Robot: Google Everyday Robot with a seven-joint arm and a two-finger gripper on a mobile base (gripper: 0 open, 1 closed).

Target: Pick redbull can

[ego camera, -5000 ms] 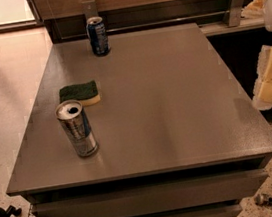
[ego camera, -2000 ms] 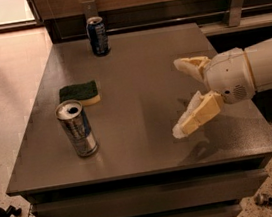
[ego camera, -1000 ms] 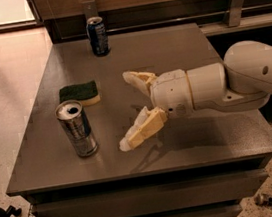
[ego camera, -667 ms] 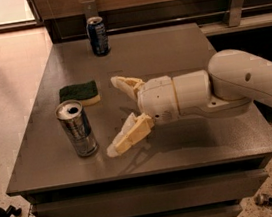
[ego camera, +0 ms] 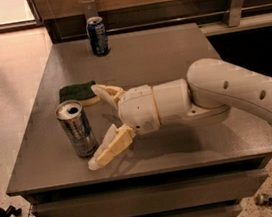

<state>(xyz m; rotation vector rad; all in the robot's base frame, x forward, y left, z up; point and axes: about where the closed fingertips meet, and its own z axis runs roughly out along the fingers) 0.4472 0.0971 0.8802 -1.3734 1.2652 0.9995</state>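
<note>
The arm has swept in from the right across the table, and the gripper now sits just beside the upright redbull can near the front-left corner, spread wide and holding nothing. It's close enough, I'd judge, to slide around the can. Whether the far finger touches the green sponge is hard to tell, and the arm runs out of sight at the right.

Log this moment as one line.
stage: pre-grasp | gripper: open, just right of redbull can | can: upright on table, not yet held
</note>
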